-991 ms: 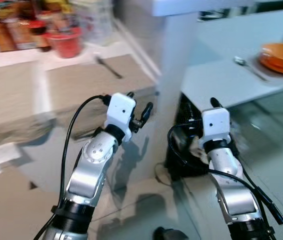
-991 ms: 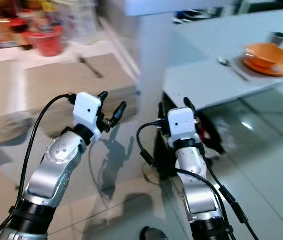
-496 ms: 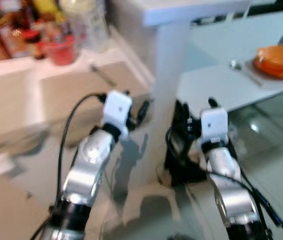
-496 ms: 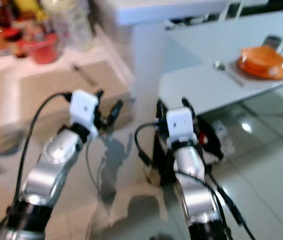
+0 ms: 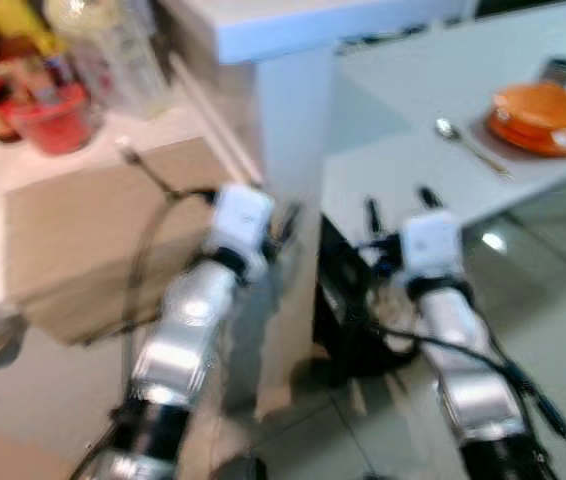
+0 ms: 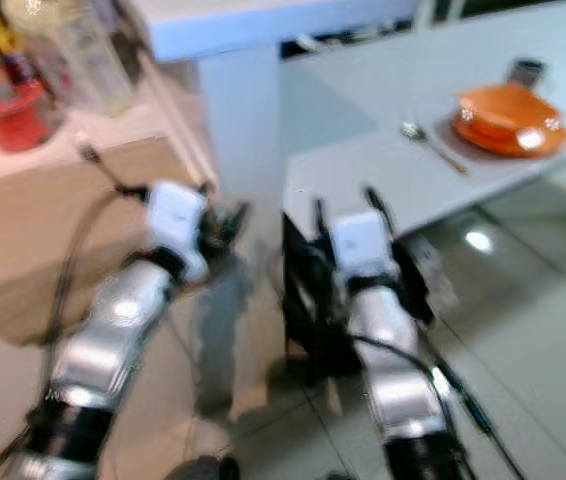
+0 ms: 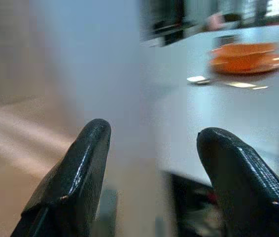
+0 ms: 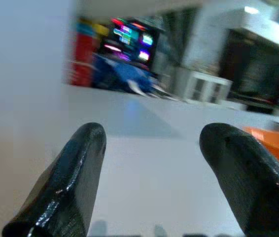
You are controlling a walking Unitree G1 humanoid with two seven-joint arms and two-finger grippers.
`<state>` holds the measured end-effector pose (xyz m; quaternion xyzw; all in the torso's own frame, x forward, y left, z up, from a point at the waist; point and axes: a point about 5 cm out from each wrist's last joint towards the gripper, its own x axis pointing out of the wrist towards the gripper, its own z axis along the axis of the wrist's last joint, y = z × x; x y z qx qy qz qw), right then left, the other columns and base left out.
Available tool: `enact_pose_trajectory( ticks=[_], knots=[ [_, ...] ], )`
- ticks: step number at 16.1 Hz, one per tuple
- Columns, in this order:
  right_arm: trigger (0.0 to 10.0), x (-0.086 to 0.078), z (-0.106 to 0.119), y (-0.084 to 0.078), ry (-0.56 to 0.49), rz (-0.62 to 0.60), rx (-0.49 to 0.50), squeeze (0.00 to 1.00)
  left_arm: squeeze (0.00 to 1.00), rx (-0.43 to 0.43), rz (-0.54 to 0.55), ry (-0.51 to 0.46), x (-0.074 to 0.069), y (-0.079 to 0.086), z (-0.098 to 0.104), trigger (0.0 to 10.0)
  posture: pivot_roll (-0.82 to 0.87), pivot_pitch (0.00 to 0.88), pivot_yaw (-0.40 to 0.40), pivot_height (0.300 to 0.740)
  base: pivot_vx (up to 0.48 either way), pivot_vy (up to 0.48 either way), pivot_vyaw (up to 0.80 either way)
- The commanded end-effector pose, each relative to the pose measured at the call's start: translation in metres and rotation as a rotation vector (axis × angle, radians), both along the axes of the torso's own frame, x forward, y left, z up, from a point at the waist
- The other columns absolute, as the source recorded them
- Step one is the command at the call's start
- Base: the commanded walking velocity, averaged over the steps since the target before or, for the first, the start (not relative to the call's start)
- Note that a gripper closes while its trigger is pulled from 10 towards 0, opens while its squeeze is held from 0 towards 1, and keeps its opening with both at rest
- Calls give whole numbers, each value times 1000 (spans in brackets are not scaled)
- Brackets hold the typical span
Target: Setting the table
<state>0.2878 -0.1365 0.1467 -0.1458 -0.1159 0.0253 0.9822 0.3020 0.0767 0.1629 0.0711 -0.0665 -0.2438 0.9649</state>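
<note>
An orange bowl on an orange plate [image 5: 548,115] sits at the far right of the grey table [image 5: 403,170], with a metal spoon [image 5: 470,146] lying just to its left. Both arms are raised in front of me, short of the table's near edge. My left gripper [image 5: 281,226] is open and holds nothing; its wrist view looks past its fingers [image 7: 80,173] to the bowl [image 7: 245,54] and spoon [image 7: 198,79]. My right gripper [image 5: 399,204] is open and empty too, its fingertips [image 8: 87,143] pointing over the table top.
A white pillar [image 5: 283,110] stands between the table and a counter on the left. That counter holds a tan mat [image 5: 83,230] with a utensil [image 5: 143,165], a red cup [image 5: 53,125] and jars. A black frame [image 5: 348,320] sits under the table; a dark cup [image 5: 560,70] is behind the bowl.
The whole picture has shifted and blurred: the camera has moved, with the table and bowl now nearer the middle. Both arms stay raised and both grippers stay open.
</note>
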Motion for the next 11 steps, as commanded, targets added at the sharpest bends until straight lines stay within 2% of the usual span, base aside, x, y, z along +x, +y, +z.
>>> enact_pose_trajectory(
  ticks=[1, 11],
  knots=[
    [10000, 0, 4, 12, -13, 41, 10, 0, 0, 13, 35, -18, 1, 11, 4, 10000, -6, 15, 32, 740, 0, 0, 706],
    [10000, 2, 0, 13, 22, 74, 36, 0, 0, 31, 58, -31, -1, 11, 5, 10000, -1, 30, 36, 740, 0, 0, 585]
  ],
)
